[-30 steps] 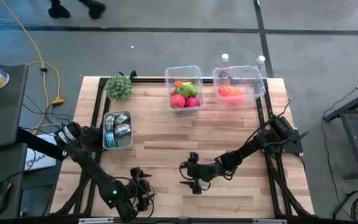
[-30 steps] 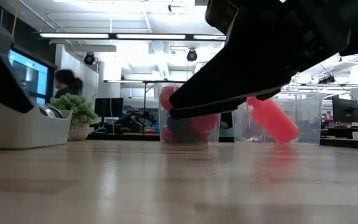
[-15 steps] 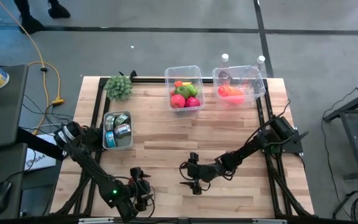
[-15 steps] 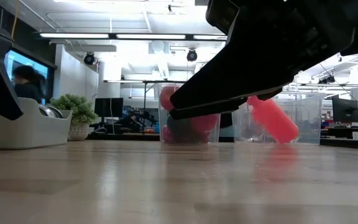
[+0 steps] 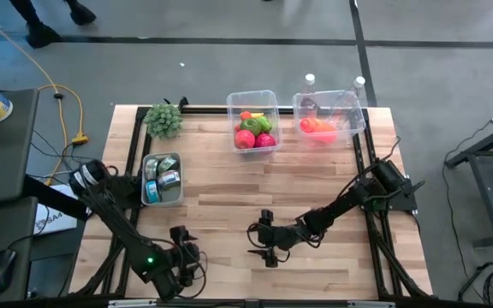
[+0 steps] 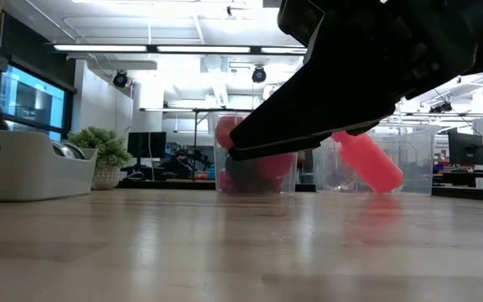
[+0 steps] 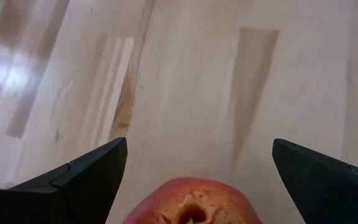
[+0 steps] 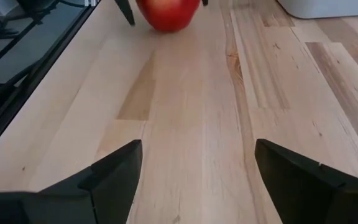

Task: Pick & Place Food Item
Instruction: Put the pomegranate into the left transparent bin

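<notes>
We look down on a pale wooden table (image 5: pixel 229 197) standing on a grey floor, with an open, brightly lit workroom behind it in the low view. We count two clear bins along the far edge: one at about twelve o'clock (image 5: pixel 254 121) holding a heap of red, green and orange food items, and one toward one o'clock (image 5: pixel 330 114) holding an orange-red piece, with two bottles (image 5: pixel 310 82) standing inside that bin. We see one small green plant (image 5: pixel 163 120) at about eleven o'clock and one grey tray (image 5: pixel 162 179) of cans at about nine o'clock.

We count two arms. The left gripper (image 5: pixel 182 257) sits low at about seven o'clock near the front edge, its two fingers (image 7: pixel 86 177) spread wide with a red apple (image 7: pixel 191 202) lying between them on the wood; we cannot tell whether the fingers touch it. From the right wrist view we see the same apple (image 8: pixel 167 14) resting on the table, well apart from the right arm's own fingers. The right gripper (image 5: pixel 262 242) hangs at about six o'clock, its jaws parted and holding nothing.
</notes>
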You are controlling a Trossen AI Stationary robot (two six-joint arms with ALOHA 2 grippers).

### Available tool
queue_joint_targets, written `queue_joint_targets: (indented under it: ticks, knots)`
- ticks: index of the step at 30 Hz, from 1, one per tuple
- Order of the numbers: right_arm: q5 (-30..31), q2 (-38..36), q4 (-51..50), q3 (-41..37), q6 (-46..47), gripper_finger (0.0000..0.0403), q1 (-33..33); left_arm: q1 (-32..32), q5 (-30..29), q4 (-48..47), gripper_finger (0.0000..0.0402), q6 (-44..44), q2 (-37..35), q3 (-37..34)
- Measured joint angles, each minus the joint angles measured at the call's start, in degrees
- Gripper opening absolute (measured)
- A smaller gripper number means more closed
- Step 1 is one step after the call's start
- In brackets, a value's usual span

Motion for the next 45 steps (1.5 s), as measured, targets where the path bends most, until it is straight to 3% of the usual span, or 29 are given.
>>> queue_joint_targets:
  ticks: [5, 10, 16, 32, 41, 45]
  knots:
    - [-0.04, 0.00, 0.00, 0.00, 0.00, 0.0302, 0.00, 0.06, 0.12, 0.01, 0.0389, 2.33, -4.07, 0.02]
    - [-0.07, 0.00, 0.00, 0.00, -0.22, 0.0302, 0.00, 0.05, 6.33, -0.32, 0.0389, 0.89, -6.47, 0.04]
    - [-0.09, 0.00, -0.02, 0.00, -0.21, 0.0302, 0.00, -1.73, 8.71, -2.61, 0.0389, -2.11, -6.55, 0.09]
    - [-0.10, 0.00, -0.02, 0.00, -0.22, 0.0302, 0.00, -3.00, 9.55, -10.83, 0.0389, -13.75, -4.61, 0.09]
    - [-0.11, 0.00, -0.02, 0.00, -0.21, 0.0302, 0.00, -3.19, 7.88, -11.40, 0.0390, -11.98, 0.43, 0.37]
    - [-0.11, 0.00, 0.00, 0.00, -0.22, 0.0302, 0.00, -3.19, 7.18, -11.41, 0.0390, -15.02, 0.81, 0.32]
